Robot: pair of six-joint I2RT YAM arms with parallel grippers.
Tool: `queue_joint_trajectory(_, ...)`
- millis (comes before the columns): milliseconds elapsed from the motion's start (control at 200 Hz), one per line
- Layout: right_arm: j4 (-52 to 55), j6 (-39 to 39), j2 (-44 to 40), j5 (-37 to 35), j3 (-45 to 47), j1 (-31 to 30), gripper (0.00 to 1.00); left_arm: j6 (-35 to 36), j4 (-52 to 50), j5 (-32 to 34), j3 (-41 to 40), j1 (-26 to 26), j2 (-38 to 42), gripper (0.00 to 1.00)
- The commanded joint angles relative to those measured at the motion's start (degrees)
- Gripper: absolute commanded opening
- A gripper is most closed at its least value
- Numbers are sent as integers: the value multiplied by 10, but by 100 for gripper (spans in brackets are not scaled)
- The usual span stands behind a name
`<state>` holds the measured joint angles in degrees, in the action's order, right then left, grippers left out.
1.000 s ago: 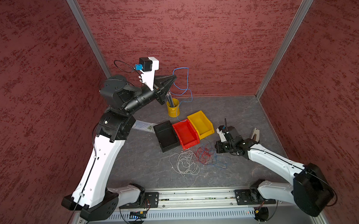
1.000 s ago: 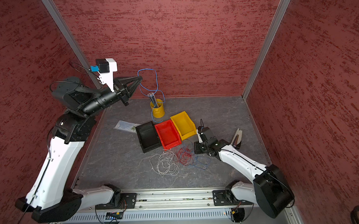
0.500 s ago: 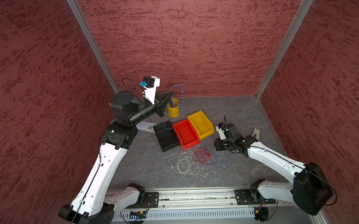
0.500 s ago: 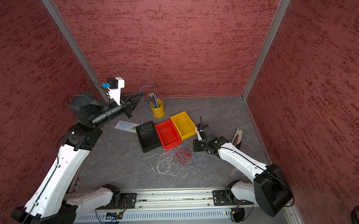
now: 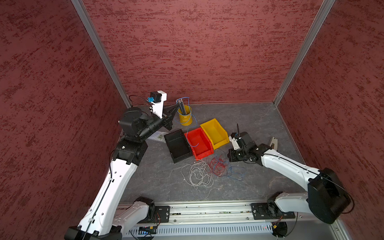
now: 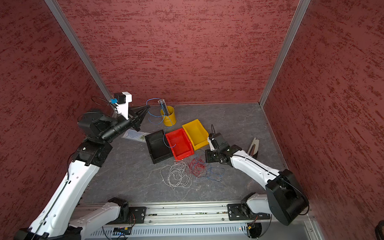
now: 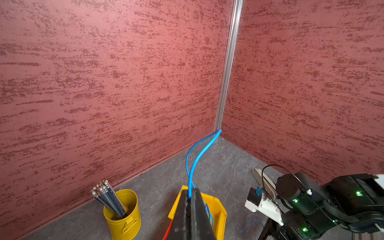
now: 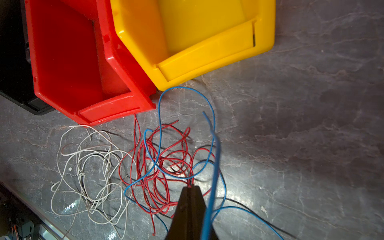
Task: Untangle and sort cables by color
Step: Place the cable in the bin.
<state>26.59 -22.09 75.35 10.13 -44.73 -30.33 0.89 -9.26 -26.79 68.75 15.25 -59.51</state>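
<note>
My left gripper (image 5: pixel 176 105) (image 6: pixel 147 107) (image 7: pixel 189 192) is raised beside the yellow cup and is shut on a blue cable (image 7: pixel 199 153). That cable (image 5: pixel 192 125) loops past the cup, and its lower end hangs over the red bin (image 5: pixel 202 154). On the floor in front of the bins lie whitish-grey cables (image 5: pixel 197 175) (image 8: pixel 87 166), with a tangle of red cables (image 5: pixel 218 165) (image 8: pixel 162 162) and blue cables (image 5: pixel 234 174) (image 8: pixel 239 207) beside them. Low over that tangle, my right gripper (image 5: pixel 229 155) (image 6: pixel 206 157) (image 8: pixel 190 187) is shut with red strands pinched at its tip. One blue strand runs alongside its fingers.
A black bin (image 5: pixel 172 137), the red bin (image 6: pixel 183 155) and a yellow bin (image 5: pixel 222 141) stand side by side mid-floor. The yellow cup (image 5: pixel 185 119) holds pencils at the back. A paper sheet (image 5: pixel 158 136) lies under my left arm, and a pale tool (image 5: pixel 273 143) lies at the right.
My left gripper has come down and back toward the cup with the blue cable, whose end now hangs over the red bin. The right gripper has barely moved.
</note>
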Motion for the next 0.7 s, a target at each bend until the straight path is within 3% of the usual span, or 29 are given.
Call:
queue_joint_trajectory(0, 4, 4, 0, 4, -27, -2, 0, 5, 50, -8, -28, -9, 9, 0)
queue_joint_trajectory(696, -5, 3, 36, 14, -36, -2, 0, 6, 104, -15, -143, -71, -2, 0)
